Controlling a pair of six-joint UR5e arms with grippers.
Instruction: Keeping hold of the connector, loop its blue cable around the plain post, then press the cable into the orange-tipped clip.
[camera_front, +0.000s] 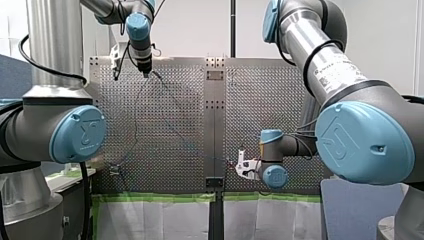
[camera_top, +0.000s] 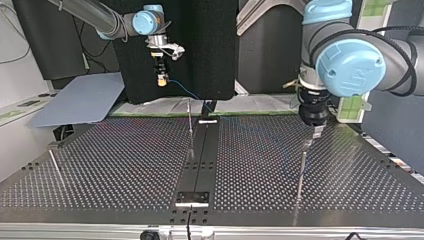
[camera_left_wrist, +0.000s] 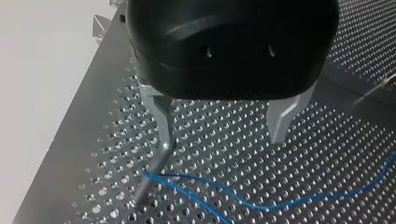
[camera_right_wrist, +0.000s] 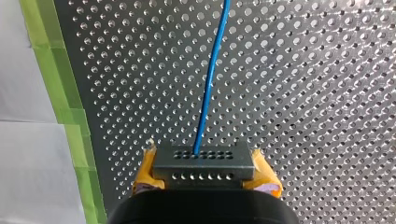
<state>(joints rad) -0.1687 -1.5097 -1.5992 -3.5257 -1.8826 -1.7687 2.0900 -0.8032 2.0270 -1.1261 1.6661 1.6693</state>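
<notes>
Right gripper (camera_right_wrist: 204, 169): clenched on the connector (camera_right_wrist: 203, 157), yellow pads on either side.
Left gripper (camera_left_wrist: 222, 134): spread, grasping nothing; one metal finger seems to touch the plain post (camera_left_wrist: 150, 176).
Blue cable (camera_right_wrist: 210, 84): leaves the connector straight ahead; bends at the post.
Deciding relation: both strands lie across, under the left gripper, the nearer arm.

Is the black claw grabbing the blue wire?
No, my left claw is open and empty, and the blue cable runs past ahead of it.
</notes>
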